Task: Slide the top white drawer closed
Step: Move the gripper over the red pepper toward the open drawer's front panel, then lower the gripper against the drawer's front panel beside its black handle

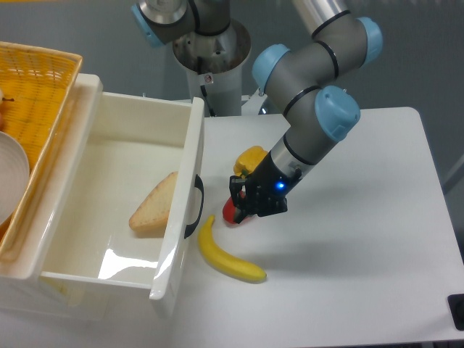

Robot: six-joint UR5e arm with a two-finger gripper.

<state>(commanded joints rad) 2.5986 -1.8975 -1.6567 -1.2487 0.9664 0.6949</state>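
The top white drawer (183,246) stands pulled far out to the right, with its tall front panel and curved black handle (196,206) facing the table. A wedge of bread (154,204) lies inside it. My gripper (238,205) hangs well above the table just right of the handle, a short gap away from the front panel. Its dark fingers are together and empty, and they overlap the red pepper (228,214), hiding most of it.
A yellow pepper (251,157) lies behind the gripper and a banana (226,257) in front of it, near the drawer front. A yellow woven basket (36,87) with a white plate (11,177) sits on the cabinet at the left. The arm's base (214,58) stands at the back.
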